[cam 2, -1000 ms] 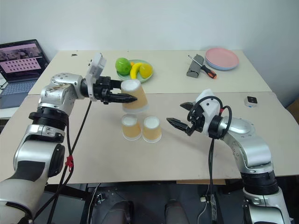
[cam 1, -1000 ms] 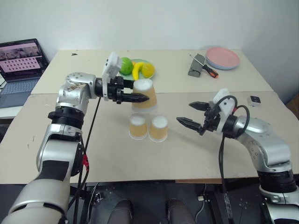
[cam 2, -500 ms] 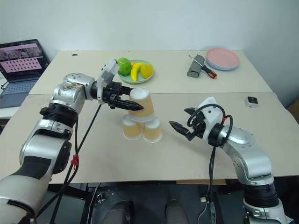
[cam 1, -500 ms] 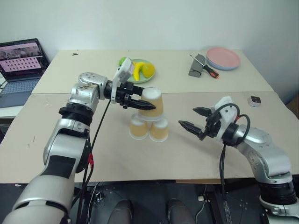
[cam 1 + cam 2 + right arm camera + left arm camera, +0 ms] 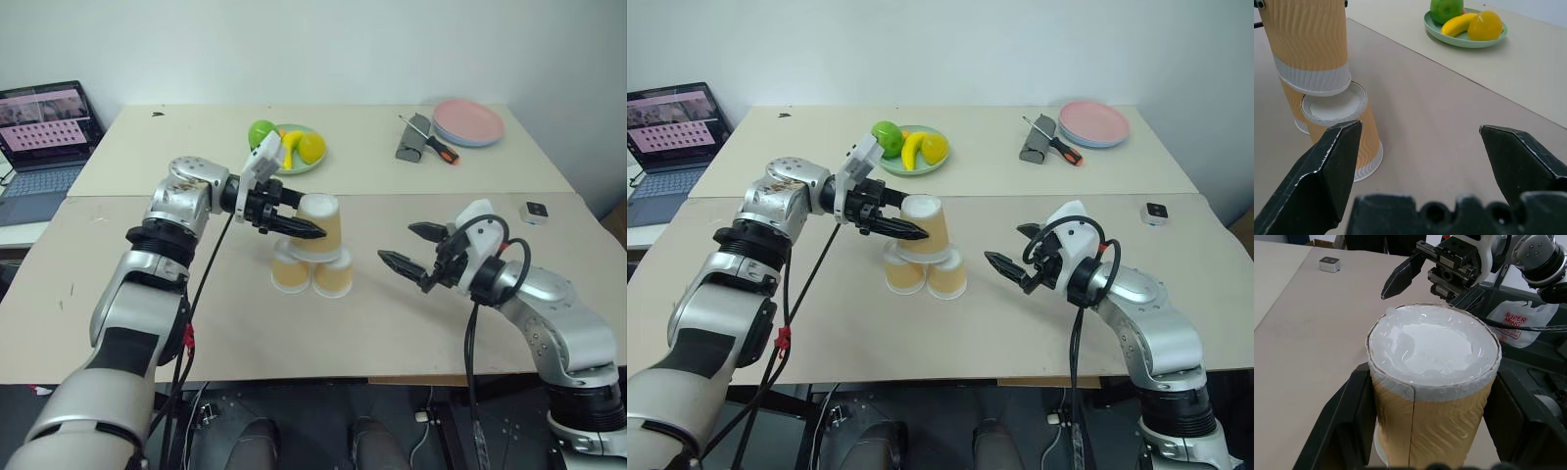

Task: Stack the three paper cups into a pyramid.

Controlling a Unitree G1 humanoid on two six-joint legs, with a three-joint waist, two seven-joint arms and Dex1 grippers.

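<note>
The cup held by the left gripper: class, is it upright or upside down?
Upside down. The held cup has its white base on top and its wide rim at the bottom, gripped by the left gripper.

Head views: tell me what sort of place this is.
Likely a robot test lab: plain tables pushed together, an open laptop at the side, and staged props such as a fruit plate and paper cups.
</note>
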